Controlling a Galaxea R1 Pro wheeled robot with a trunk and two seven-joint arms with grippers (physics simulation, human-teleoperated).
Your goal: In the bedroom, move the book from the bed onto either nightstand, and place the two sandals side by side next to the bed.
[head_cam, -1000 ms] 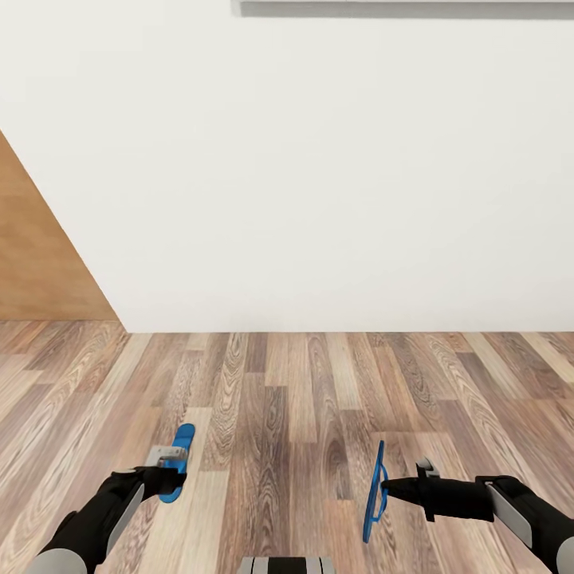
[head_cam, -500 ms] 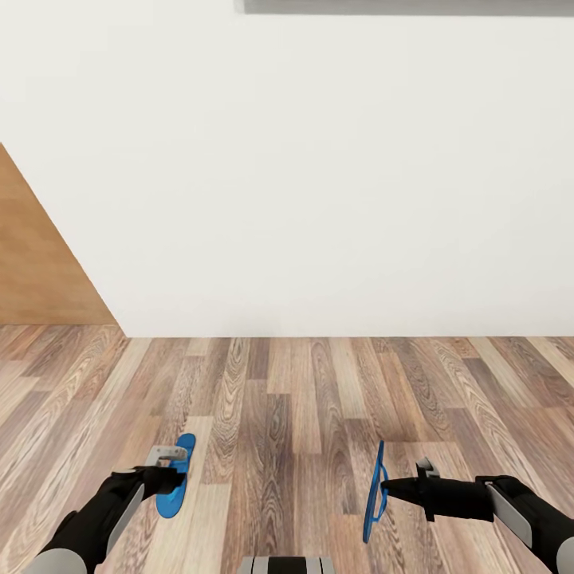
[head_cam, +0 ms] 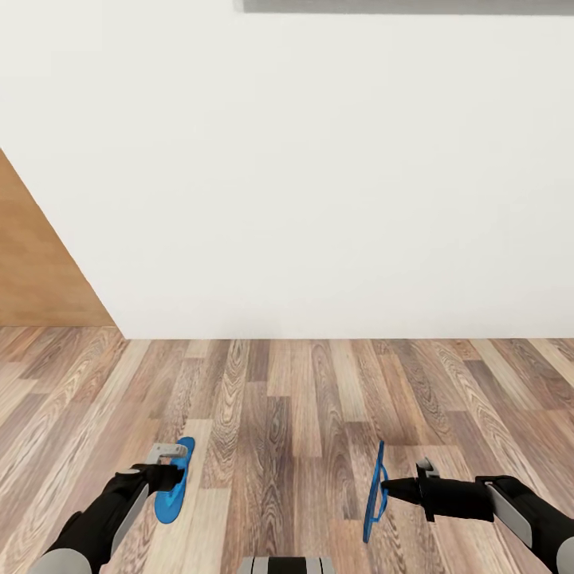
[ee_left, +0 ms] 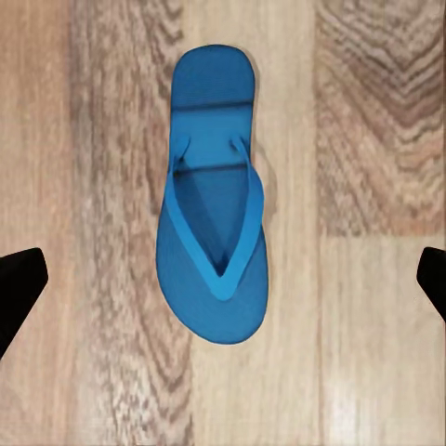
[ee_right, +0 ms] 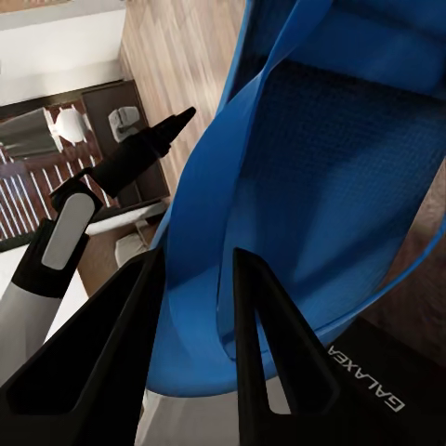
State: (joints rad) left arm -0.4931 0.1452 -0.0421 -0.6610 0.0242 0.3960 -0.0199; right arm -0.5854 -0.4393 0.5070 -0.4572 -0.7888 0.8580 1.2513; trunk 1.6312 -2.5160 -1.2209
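From the head camera I am looking down at a wood-plank floor [head_cam: 303, 414] running up to a plain white wall [head_cam: 319, 175], with a light brown panel [head_cam: 36, 263] angling in at the left. My left gripper [head_cam: 174, 477] is hovering over one blue sandal [head_cam: 174, 482], which is lying flat on the planks. The left wrist camera is giving me what the head view hides: that sandal [ee_left: 214, 200] is sitting strap side up, and the two dark fingertips [ee_left: 19, 283] are standing wide apart on either side of it, touching nothing, so this pincer is spread open.

My right gripper [head_cam: 384, 484] is holding the second sandal [head_cam: 375, 494] up on edge above the floor, sole turned sideways. The right wrist camera is showing the two black fingers [ee_right: 255, 316] pinched onto its blue strap [ee_right: 200, 232], clamped on the second sandal [ee_right: 316, 186]. Past it I am seeing my left arm [ee_right: 102, 186] and some dark furniture [ee_right: 111, 111] against a far wall, too blurred to name.
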